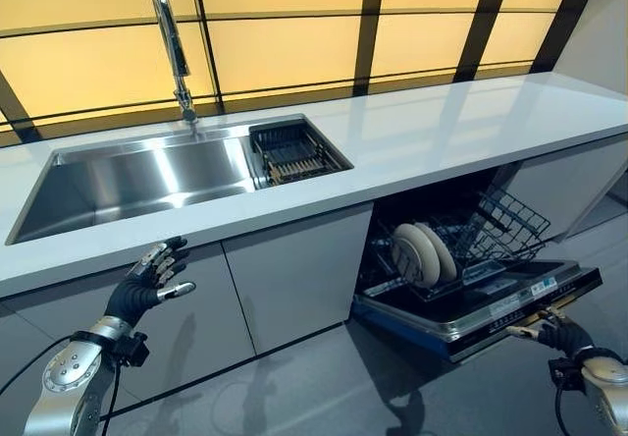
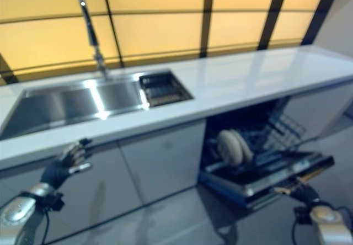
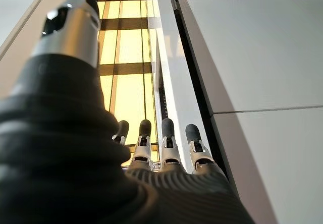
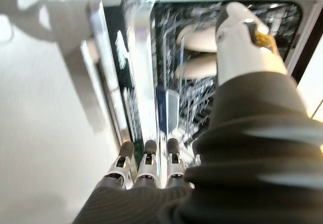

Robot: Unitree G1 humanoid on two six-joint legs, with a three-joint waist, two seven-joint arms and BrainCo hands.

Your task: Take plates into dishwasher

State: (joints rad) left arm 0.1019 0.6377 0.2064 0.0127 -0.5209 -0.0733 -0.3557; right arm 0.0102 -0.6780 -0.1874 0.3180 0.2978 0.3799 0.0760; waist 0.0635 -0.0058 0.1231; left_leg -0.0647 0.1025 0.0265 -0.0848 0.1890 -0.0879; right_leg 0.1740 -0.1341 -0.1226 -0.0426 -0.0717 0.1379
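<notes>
White counter (image 1: 442,132) over open dishwasher (image 1: 471,299), two plates (image 1: 422,252) racked upright. Left hand (image 1: 147,284) raised before cabinet front (image 1: 294,274), fingers straight, empty. Right hand (image 1: 549,330) at door edge (image 1: 520,310), fingers extended, gripping nothing.

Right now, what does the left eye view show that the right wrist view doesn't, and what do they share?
Only the left eye view shows the sink, the faucet, the countertop and the left hand, open in front of the cabinet doors. Both views show the right hand's fingers straight, at the dishwasher door. Both show two plates standing in the lower rack.
</notes>
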